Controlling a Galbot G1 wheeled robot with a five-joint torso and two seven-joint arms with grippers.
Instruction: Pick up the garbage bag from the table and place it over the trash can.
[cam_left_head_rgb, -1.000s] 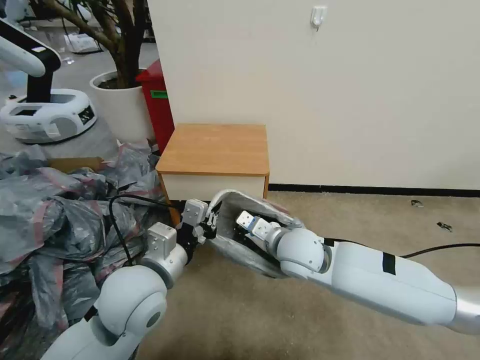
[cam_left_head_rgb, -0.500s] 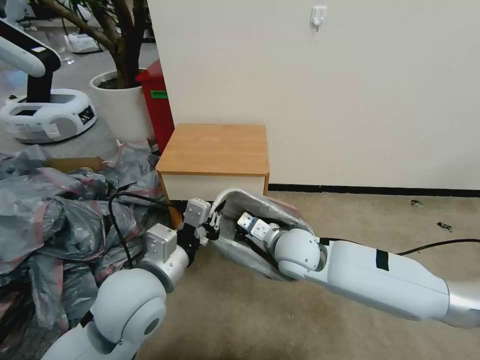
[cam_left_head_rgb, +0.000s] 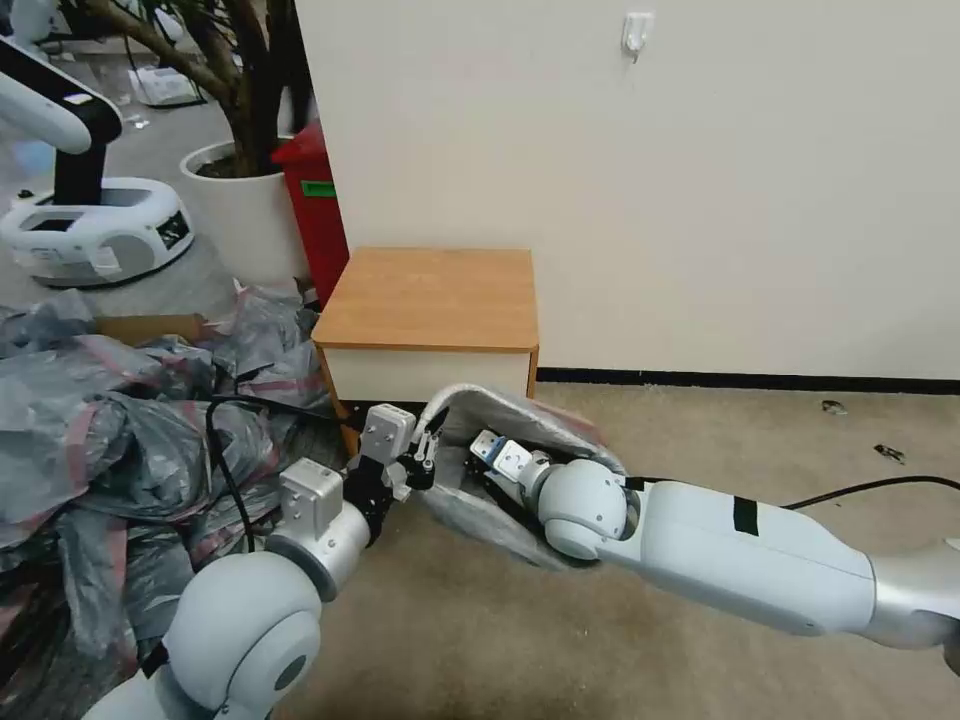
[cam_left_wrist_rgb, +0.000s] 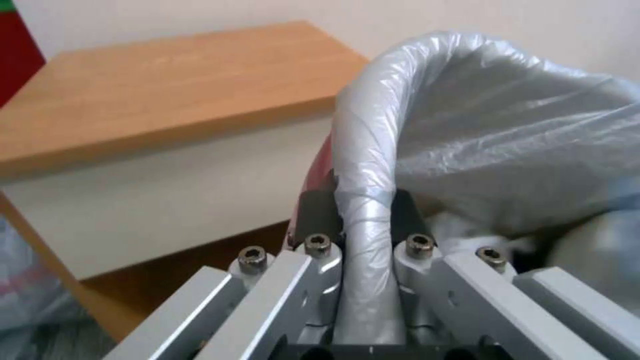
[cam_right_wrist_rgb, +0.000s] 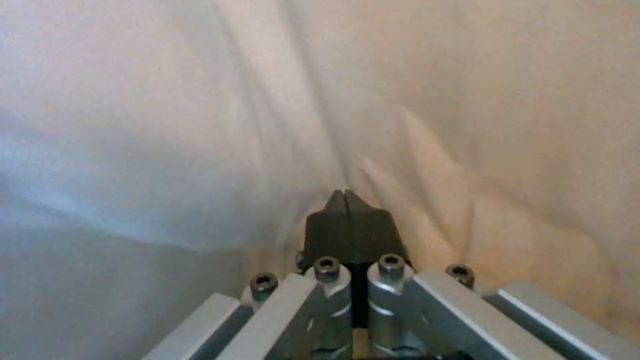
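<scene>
Head view high, looking down; wrist views close; left shares table (cam_left_head_rgb: 430, 297).

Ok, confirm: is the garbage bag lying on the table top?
No: the garbage bag covers the trash can before the table.

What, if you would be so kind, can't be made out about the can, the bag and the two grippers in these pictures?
- Trash can: head view, wrapped by the garbage bag; its base and how it sits are hidden.
- Right gripper: pushed inside the bag; the bag's walls hide how deep.
- Left gripper: clamps the bagged rim; the plastic hides what is under the film.
- Table: its lower front is hidden behind arms and bag.
</scene>
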